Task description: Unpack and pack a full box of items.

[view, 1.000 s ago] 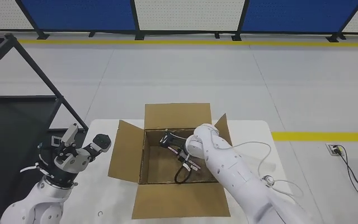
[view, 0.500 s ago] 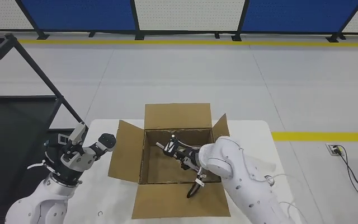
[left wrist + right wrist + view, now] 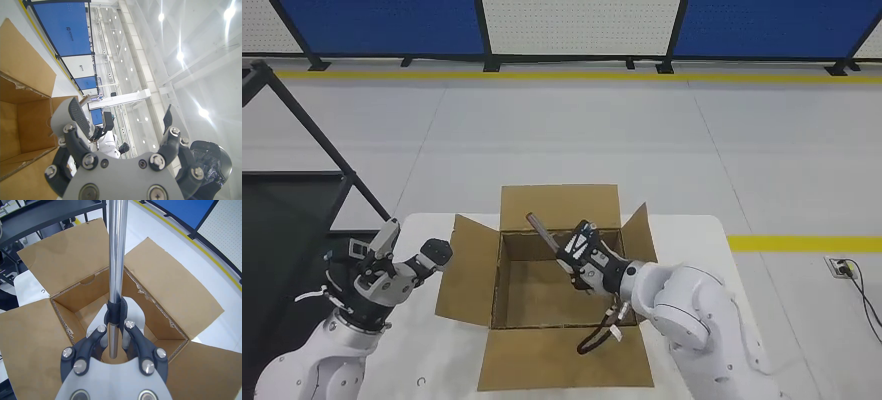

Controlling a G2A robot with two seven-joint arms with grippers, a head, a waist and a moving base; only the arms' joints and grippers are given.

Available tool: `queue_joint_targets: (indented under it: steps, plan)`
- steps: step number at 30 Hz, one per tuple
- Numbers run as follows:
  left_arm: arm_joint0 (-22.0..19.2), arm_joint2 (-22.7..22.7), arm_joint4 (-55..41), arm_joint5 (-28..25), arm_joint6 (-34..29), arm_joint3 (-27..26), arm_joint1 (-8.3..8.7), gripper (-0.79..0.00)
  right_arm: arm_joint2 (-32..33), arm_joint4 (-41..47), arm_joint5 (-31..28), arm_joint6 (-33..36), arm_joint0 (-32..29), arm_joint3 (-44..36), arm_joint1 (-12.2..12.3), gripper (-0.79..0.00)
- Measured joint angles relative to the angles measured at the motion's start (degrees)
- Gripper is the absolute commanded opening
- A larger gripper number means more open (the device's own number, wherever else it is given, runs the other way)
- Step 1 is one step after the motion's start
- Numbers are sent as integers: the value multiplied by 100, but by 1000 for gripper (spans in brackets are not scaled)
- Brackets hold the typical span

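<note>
Metal rod (image 3: 116,256): held above the open cardboard box (image 3: 162,275), over its far half, free end pointing far-left. Your right gripper (image 3: 115,313) is clenched on it near 1 end, so most of its length overhangs. Your left gripper (image 3: 122,111), spread and holding nothing, sits left of the box. Risk: the rod pivots in that end grip, or its free end snags the far flap (image 3: 560,205) as you swing out.

Bright, even indoor light from overhead.
In the left wrist view the ceiling lamps (image 3: 180,56) flare into long streaks of glare. The rod (image 3: 116,247) carries a bright sheen along its length, the box (image 3: 560,208) is dimmer inside, and straight lines bow at both wrist views' edges.
</note>
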Motion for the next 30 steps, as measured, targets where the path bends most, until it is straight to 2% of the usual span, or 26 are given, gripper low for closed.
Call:
queue_joint_targets:
  steps: [11,15,20,30]
  plan:
    - [-56,147,85,114,-11,117,14,0,-3,3,-6,5,1,0,0,-785]
    - [-99,271,183,170,-25,215,17,0,13,109,-48,-237,-82,-181,17,-785]
    - [-177,401,214,202,-16,328,16,0,388,501,-38,-154,-285,-870,97,-785]
    - [-394,615,233,285,-78,449,19,0,1657,1548,118,239,-1293,-2682,317,-785]
